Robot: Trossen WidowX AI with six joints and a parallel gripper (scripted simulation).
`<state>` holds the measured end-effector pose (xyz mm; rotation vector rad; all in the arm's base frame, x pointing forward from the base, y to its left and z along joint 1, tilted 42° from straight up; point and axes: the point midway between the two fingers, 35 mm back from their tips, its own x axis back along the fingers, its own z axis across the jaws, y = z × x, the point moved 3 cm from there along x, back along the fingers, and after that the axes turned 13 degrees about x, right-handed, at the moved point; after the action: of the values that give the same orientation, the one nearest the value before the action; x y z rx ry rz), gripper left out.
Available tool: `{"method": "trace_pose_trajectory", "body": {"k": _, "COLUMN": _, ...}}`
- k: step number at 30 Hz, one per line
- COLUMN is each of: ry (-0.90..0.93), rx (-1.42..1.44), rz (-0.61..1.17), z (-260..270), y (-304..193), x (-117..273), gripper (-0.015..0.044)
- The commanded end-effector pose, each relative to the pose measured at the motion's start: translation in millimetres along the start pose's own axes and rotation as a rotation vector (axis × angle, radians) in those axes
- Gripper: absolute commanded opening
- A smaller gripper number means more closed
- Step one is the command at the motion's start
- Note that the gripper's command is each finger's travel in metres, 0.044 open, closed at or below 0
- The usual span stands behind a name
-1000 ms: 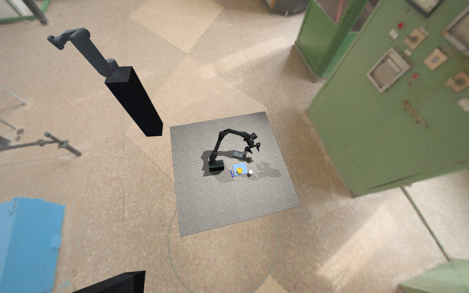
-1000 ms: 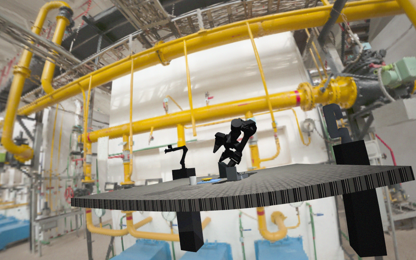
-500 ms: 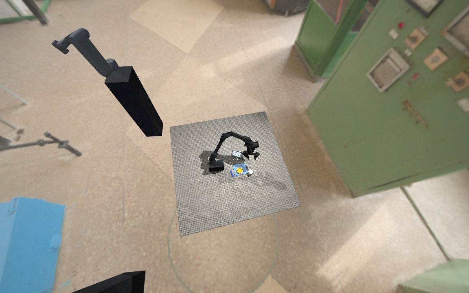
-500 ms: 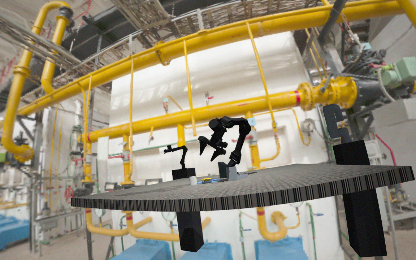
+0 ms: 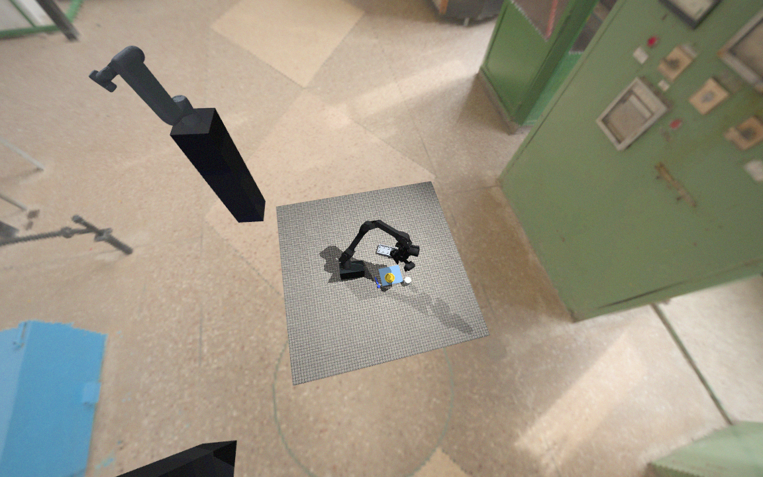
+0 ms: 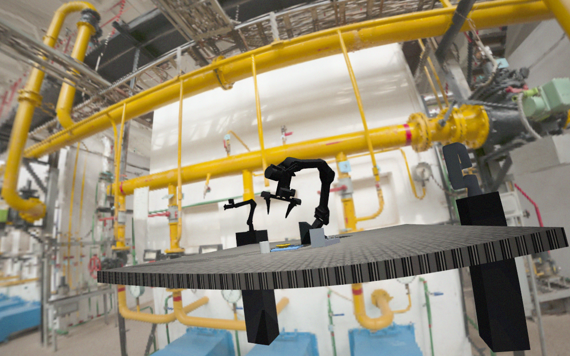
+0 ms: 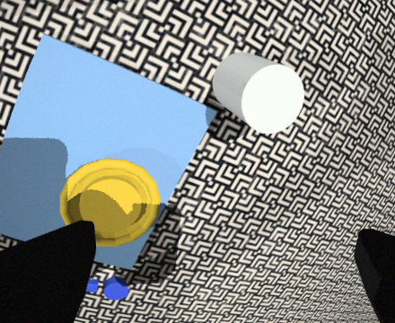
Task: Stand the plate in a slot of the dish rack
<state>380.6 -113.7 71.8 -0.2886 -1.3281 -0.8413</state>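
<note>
Hovering spread and empty above the plate [image 7: 110,201], which lies flat on the blue mat [image 7: 96,120], the gripper [image 6: 280,206] seems prepared to descend.

From above, the black arm [image 5: 366,237] arches over the patterned table [image 5: 336,338], its gripper [image 5: 406,259] spread wide beside the dish rack [image 5: 383,250], with the yellow plate [image 5: 390,277] on a blue mat [image 5: 397,272] and a white cylinder [image 5: 408,280] close by.

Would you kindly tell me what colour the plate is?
The plate is yellow, lying on a light blue mat; the wrist view shows it best.
</note>
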Motion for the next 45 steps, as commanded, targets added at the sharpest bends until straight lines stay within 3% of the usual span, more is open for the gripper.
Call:
{"method": "trace_pose_trajectory", "body": {"k": 1, "ry": 0.065, "rx": -0.105, "rz": -0.034, "z": -0.8, "y": -19.2, "x": 3.0, "gripper": 0.04}}
{"method": "trace_pose_trajectory", "body": {"k": 14, "ry": 0.299, "rx": -0.449, "rz": -0.15, "z": 7.1, "y": -79.2, "x": 10.1, "gripper": 0.04}}
{"method": "trace_pose_trajectory", "body": {"k": 20, "ry": 0.311, "rx": -0.467, "rz": -0.157, "z": 7.9, "y": -81.5, "x": 8.9, "gripper": 0.04}}
{"method": "trace_pose_trajectory", "body": {"k": 30, "ry": 0.313, "rx": -0.466, "rz": -0.159, "z": 44.4, "y": -62.1, "x": -88.3, "gripper": 0.04}}
{"method": "trace_pose_trajectory", "body": {"k": 45, "ry": 0.313, "rx": -0.466, "rz": -0.16, "z": 51.0, "y": -56.3, "x": -108.9, "gripper": 0.04}}
